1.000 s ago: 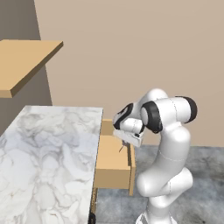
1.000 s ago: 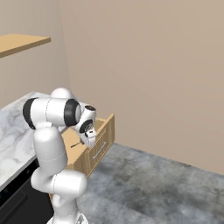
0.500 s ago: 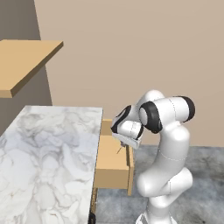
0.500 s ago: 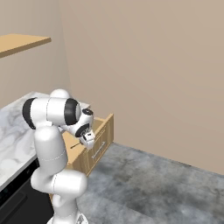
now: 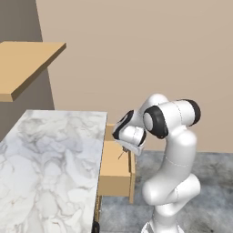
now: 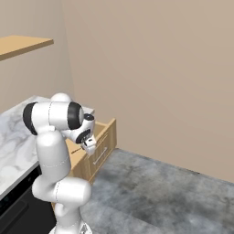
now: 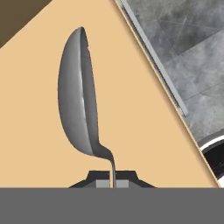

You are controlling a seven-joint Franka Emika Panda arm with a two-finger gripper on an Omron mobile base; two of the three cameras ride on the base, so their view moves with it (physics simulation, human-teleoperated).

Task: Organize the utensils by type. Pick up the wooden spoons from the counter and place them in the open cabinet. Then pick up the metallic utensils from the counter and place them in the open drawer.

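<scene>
Silver spoon [image 7: 81, 98]: a small metallic spoon, held by its thin stem, bowl pointing away from the hand and seen nearly edge-on; it hangs over the tan floor of the open drawer.
Gripper [image 7: 112, 180]: pinched tight on the stem of the silver spoon, fingertips nearly meeting; in the left base view it [image 5: 129, 146] sits just above the drawer, near its front panel.
Open drawer [image 5: 113, 175]: pulled out from the end of the counter, shallow and flat-bottomed; in the hand view its bare floor [image 7: 39, 131] lies under the spoon, with the front panel and long bar handle [image 7: 153, 61] off to one side.
Risk, release height: I cannot tell the spoon's height above the drawer floor; dropped from too high, it could bounce or skid toward the low side wall.
Risk, position: the hand sits close to the drawer front, so a drift outward could send the spoon over the panel onto the grey floor [image 7: 188, 48].
Risk, grip: the hold is on a narrow stem, and the bowl could swing or slip if the wrist turns fast.
Counter [image 5: 50, 159]: white marble, beside the drawer, on the side away from the arm.
Wooden shelf [image 5: 25, 63]: above the counter, well apart from the drawer.
Obstruction: nothing stands between spoon and drawer floor.
</scene>
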